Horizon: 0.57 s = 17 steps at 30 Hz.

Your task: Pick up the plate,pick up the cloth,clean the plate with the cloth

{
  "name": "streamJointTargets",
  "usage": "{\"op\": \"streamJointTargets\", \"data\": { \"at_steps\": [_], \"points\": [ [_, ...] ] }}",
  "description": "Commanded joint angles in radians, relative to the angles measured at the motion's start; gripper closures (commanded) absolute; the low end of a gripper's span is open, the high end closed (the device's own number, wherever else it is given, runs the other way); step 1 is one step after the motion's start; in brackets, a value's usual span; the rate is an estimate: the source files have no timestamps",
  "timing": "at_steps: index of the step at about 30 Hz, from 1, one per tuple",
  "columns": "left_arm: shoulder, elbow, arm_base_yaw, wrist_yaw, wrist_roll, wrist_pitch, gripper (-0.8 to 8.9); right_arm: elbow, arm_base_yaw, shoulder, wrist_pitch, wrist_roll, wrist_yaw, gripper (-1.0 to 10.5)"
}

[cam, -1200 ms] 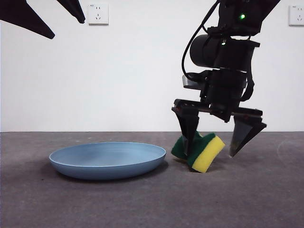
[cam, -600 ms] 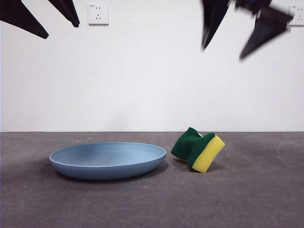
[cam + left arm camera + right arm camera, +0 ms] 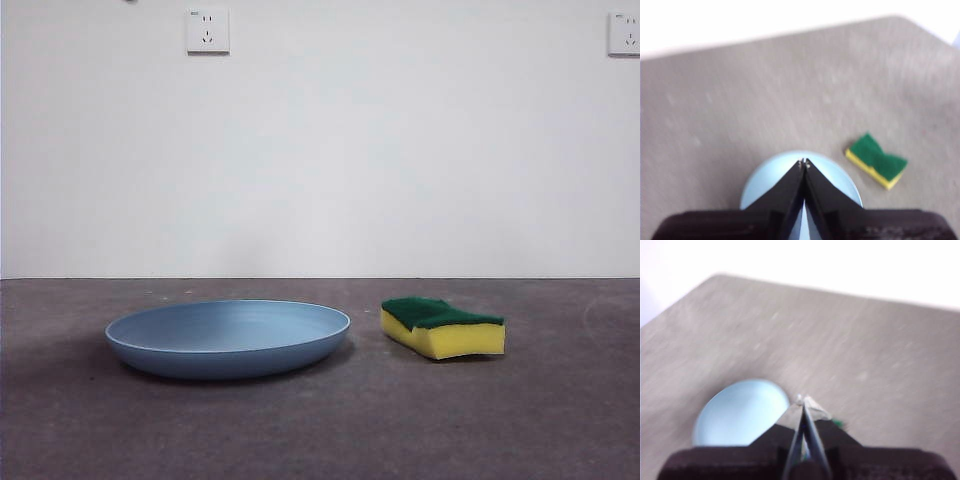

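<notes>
Spreading across every view is the grey table [image 3: 320, 420], which meets a white wall [image 3: 320, 150] at the back; that wall carries a socket [image 3: 207, 30] high above the plate and a second socket [image 3: 625, 32] at the far upper corner on the sponge's side. Next in size comes the plate [image 3: 228, 337], wide, shallow and light blue, sitting flat on the table with its rim level and nothing in it. Just beside the plate, apart from its rim and not touching it, lies the cloth [image 3: 443, 327], which is really a wavy-edged sponge: it lies flat, yellow foam underneath and dark green scouring layer facing up. Neither arm shows in the front view. Seen from the left wrist, the left gripper [image 3: 803, 162] hangs high above the plate [image 3: 765, 182], its two black jaws pressed together to a single point with nothing between them, and the cloth [image 3: 876, 160] lies on the table beside the plate, clear of the jaws. Seen from the blurred right wrist view, the right gripper [image 3: 803, 401] also hangs high, above the table just beside the plate [image 3: 740, 412], its jaws closed against each other and holding nothing; only a sliver of green shows past them.
</notes>
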Motion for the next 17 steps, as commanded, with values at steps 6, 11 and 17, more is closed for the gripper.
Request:
{"op": "streamJointTargets", "data": {
  "at_steps": [6, 11, 17],
  "points": [
    [-0.15, -0.135, -0.078, -0.128, 0.042, 0.098, 8.21, -0.321, 0.037, -0.27, 0.138, 0.048, 0.117, 9.6],
    [-0.256, -0.317, -0.097, -0.124, 0.066, 0.244, 8.21, -0.46, 0.037, -0.372, 0.17, 0.046, 0.209, 9.6],
    [-0.332, -0.401, -0.105, -0.119, 0.082, 0.267, 8.17, -0.503, 0.037, -0.386, 0.192, 0.053, 0.21, 9.5]
  ]
}}
